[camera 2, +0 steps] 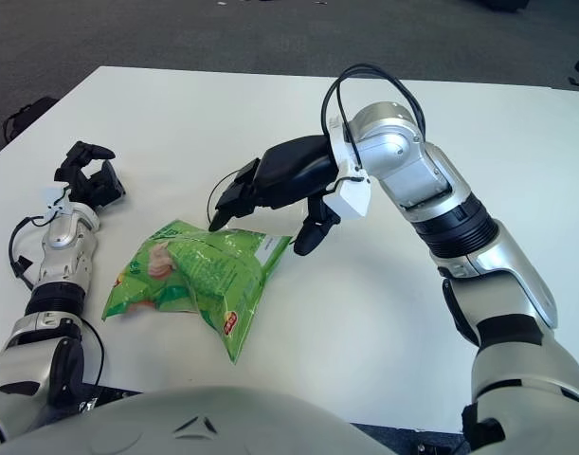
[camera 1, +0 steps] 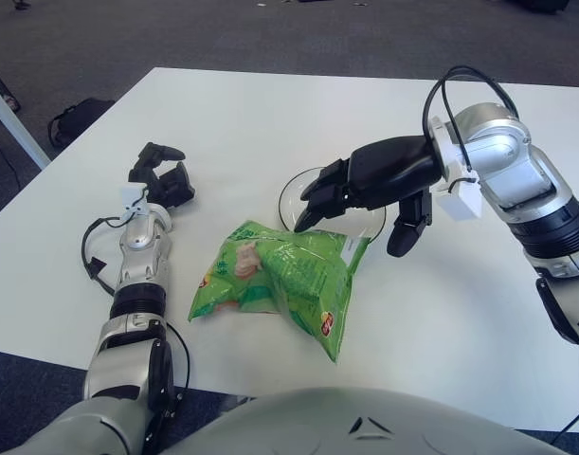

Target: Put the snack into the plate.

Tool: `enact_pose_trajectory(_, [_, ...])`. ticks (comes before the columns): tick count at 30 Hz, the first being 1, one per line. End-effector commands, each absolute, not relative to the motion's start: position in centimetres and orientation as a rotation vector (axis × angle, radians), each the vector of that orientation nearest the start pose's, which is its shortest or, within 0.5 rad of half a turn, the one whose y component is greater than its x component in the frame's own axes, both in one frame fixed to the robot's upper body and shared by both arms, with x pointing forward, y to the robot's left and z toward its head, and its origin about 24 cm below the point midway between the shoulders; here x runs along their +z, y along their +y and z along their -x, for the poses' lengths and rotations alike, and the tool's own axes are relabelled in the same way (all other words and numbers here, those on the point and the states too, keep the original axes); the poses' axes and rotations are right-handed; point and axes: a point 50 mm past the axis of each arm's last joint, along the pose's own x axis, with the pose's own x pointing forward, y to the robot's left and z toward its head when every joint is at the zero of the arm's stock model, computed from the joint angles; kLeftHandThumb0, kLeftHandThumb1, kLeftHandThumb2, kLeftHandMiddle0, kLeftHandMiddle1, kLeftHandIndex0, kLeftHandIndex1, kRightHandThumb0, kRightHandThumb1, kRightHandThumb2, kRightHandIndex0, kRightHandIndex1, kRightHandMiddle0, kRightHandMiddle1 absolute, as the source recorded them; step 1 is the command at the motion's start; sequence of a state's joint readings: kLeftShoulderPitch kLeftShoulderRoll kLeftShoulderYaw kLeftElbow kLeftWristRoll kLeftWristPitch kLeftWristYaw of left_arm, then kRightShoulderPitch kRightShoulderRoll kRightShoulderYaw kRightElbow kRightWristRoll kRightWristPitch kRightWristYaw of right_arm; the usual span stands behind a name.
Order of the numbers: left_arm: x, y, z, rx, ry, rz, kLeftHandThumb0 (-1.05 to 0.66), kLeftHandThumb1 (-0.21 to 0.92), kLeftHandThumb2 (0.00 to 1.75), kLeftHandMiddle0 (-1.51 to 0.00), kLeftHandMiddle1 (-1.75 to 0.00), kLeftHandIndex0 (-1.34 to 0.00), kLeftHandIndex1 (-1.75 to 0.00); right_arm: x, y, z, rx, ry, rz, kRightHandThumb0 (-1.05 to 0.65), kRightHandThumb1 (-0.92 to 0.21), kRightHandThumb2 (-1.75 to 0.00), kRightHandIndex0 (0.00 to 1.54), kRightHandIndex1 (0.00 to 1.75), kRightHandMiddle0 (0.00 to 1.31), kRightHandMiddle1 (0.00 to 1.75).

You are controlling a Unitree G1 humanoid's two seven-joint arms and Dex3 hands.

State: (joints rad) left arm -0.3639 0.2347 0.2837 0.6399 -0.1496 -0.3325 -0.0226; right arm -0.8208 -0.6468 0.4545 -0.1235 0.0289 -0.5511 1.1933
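A green snack bag (camera 1: 280,280) lies flat on the white table (camera 1: 479,313), just in front of a clear glass plate (camera 1: 291,190). The bag's far edge touches or overlaps the plate's near rim. My right hand (camera 1: 351,227) hovers over the plate and hides most of it. It is open, its black fingers (camera 1: 317,201) angled down towards the bag's top edge and its thumb (camera 1: 400,235) hanging at the bag's right corner. Nothing is held in it. My left hand (camera 1: 161,175) shows at the table's left side, well away from the bag, fingers loosely relaxed and holding nothing.
The table's left edge runs diagonally beside my left arm. On the dark floor beyond it are a black bag (camera 1: 76,118) and a white leg (camera 1: 14,118). A black cable (camera 1: 469,81) loops above my right wrist.
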Motion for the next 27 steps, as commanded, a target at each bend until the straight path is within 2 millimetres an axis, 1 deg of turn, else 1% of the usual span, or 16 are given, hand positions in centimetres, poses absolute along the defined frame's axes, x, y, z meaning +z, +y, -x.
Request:
enact_pose_trajectory(1, [1.1, 24.9, -29.0, 0.263, 0.035, 0.034, -0.43, 0.47, 1.12, -1.09, -1.75, -0.49, -1.75, 22.2, -7.7, -24.8, 1.592, -0.906, 1.348, -0.17, -0.54, -1.22, 0.11, 0.00, 0.00, 0.23])
enact_pose_trajectory(2, [1.1, 24.9, -29.0, 0.263, 0.036, 0.034, -0.43, 0.47, 1.12, -1.09, -1.75, -0.49, -1.75, 22.2, -7.7, -24.7, 1.590, -0.924, 1.340, -0.16, -0.53, -1.23, 0.10, 0.00, 0.00, 0.20])
enact_pose_trajectory(6, [1.1, 24.9, -29.0, 0.260, 0.032, 0.027, -0.43, 0.47, 1.12, -1.10, -1.75, -0.49, -1.75, 22.1, -7.6, -24.6, 1.519, -1.086, 1.268, -0.14, -0.51, -1.26, 0.06, 0.00, 0.00, 0.14])
enact_pose_trajectory(11, [1.0, 24.9, -29.0, 0.251, 0.029, 0.025, -0.43, 0.47, 1.12, -1.11, -1.75, -0.49, -1.75, 21.9, -7.5, -24.7, 1.449, -1.177, 1.246, -0.16, -0.50, -1.24, 0.02, 0.00, 0.00, 0.14])
enact_pose_trajectory(16, [0.7, 25.0, -29.1, 0.243, 0.029, 0.028, -0.43, 0.47, 1.12, -1.13, -1.75, -0.49, -1.75, 21.6, -7.4, -24.8, 1.393, -1.229, 1.196, -0.18, -0.51, -1.18, 0.00, 0.00, 0.00, 0.14])
enact_pose_trajectory(18, [0.7, 25.2, -29.2, 0.245, 0.028, 0.021, -0.44, 0.45, 1.14, -1.12, -1.75, -0.50, -1.75, 21.4, -7.3, -24.9, 1.363, -1.233, 1.170, -0.25, -0.54, -1.10, 0.00, 0.00, 0.00, 0.11])
enact_pose_trajectory(21, [0.6, 25.3, -29.3, 0.247, 0.023, 0.011, -0.44, 0.44, 1.16, -1.08, -1.75, -0.51, -1.75, 21.3, -7.2, -25.0, 1.334, -1.236, 1.153, -0.30, -0.55, -1.03, 0.00, 0.00, 0.00, 0.07])
enact_pose_trajectory(27, [0.6, 25.4, -29.6, 0.259, 0.038, 0.002, -0.45, 0.42, 1.19, -0.95, -1.75, -0.53, -1.75, 20.8, -7.0, -25.1, 1.289, -1.254, 1.106, -0.30, -0.51, -1.01, 0.00, 0.00, 0.00, 0.05])
